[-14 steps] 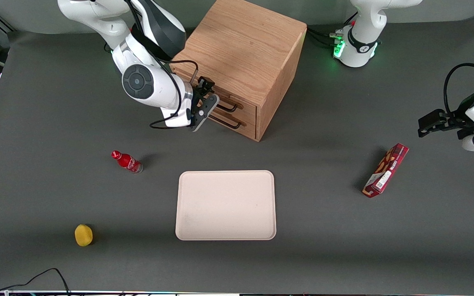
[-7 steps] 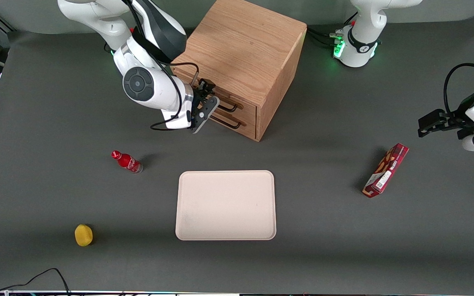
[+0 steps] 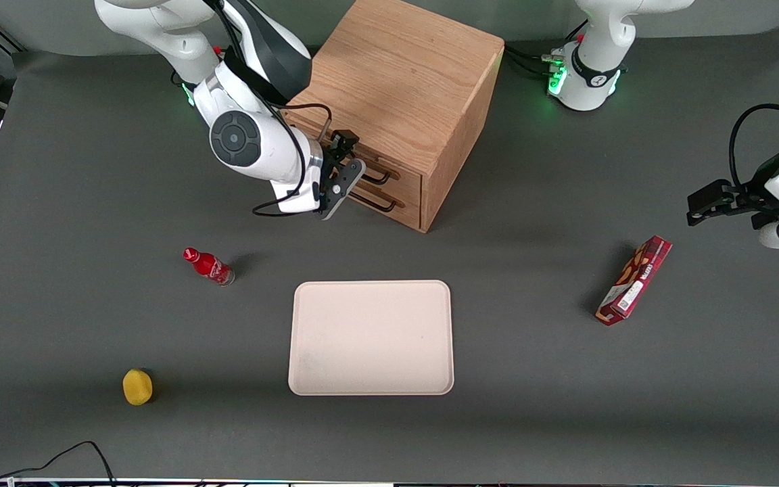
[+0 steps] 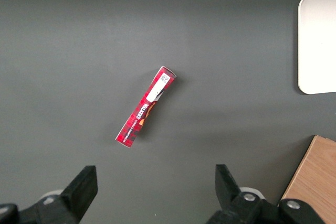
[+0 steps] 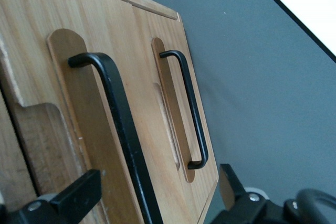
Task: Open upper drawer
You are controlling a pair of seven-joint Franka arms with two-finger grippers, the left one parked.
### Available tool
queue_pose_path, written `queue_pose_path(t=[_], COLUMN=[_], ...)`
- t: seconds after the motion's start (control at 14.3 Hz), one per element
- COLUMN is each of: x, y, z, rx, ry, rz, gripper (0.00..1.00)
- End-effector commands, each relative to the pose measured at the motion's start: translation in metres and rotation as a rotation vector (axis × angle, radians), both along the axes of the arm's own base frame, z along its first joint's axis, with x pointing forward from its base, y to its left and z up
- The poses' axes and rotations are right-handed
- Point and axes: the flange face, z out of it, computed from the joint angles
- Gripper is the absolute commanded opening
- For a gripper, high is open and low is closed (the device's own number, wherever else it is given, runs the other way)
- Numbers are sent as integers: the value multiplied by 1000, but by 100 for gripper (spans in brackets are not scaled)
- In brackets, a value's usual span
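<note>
The light-oak cube cabinet (image 3: 396,81) stands toward the back of the table. Its upper drawer (image 3: 408,174) looks shut, and its long black bar handle (image 3: 377,178) sits just above the lower drawer's handle (image 3: 376,201). My right gripper (image 3: 343,177) is right in front of the drawer fronts at the upper handle's height. In the right wrist view the gripper (image 5: 157,195) is open, with its fingers (image 5: 73,198) standing either side of the upper drawer's handle (image 5: 118,119), not touching it. The lower drawer's handle (image 5: 189,108) lies beside it, nearer the table.
A cream tray (image 3: 370,337) lies nearer the front camera than the cabinet. A red bottle (image 3: 208,266) and a yellow fruit (image 3: 137,386) lie toward the working arm's end. A red box (image 3: 634,280) lies toward the parked arm's end, and shows in the left wrist view (image 4: 146,106).
My right arm has shifted a little toward the cabinet, bringing the open gripper closer in on the upper handle. The drawers have not moved.
</note>
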Motion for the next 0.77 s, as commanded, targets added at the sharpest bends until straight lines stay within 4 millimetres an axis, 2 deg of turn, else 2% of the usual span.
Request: queue_pose_path(t=[0.0, 0.21, 0.7], x=[4, -4, -3], y=[7, 20, 23], z=[-4, -8, -3], rx=[0, 1, 1], ry=[-25, -20, -16], rz=[17, 37, 34], gripper=[100, 100, 100])
